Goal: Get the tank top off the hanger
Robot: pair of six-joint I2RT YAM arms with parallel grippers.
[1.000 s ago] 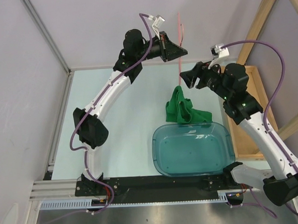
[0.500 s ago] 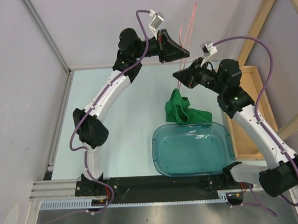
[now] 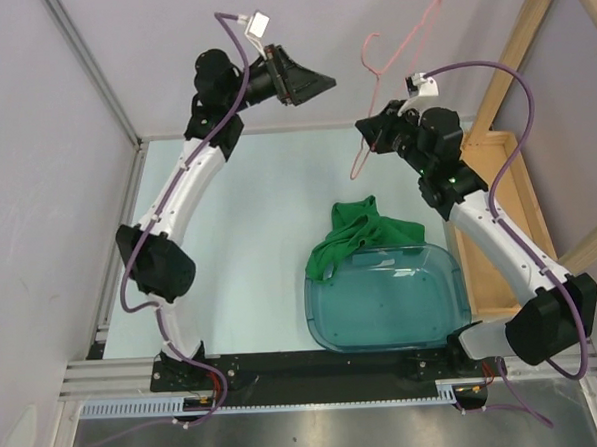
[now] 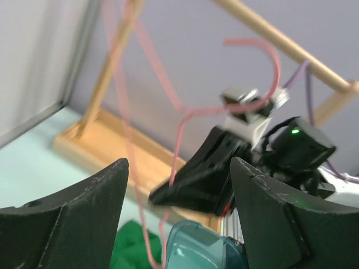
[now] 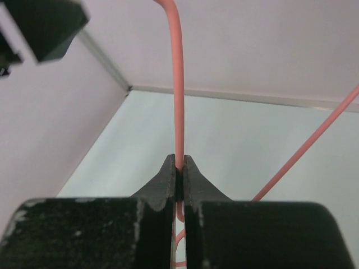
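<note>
The pink wire hanger [image 3: 367,158] hangs bare in the air at the back of the table, and my right gripper [image 3: 368,132] is shut on its wire. In the right wrist view the jaws [image 5: 178,161] pinch the hanger [image 5: 178,84] tightly. The green tank top [image 3: 363,234] lies crumpled on the table, off the hanger, its front edge draped over the tub's rim. My left gripper [image 3: 316,82] is raised at the back left, open and empty, well clear of the hanger. Its view [image 4: 178,168] shows the hanger [image 4: 180,126] and the tank top [image 4: 132,246] beyond the spread fingers.
A translucent teal tub [image 3: 384,319] stands at the near middle of the table. A wooden tray frame [image 3: 496,168] and slanted wooden posts [image 3: 529,31] stand at the right. Grey walls enclose the left and back.
The right gripper shut on the hanger and held it. The left gripper opened, let the hanger go and drew back to the left. The tank top dropped off onto the table and tub rim.
</note>
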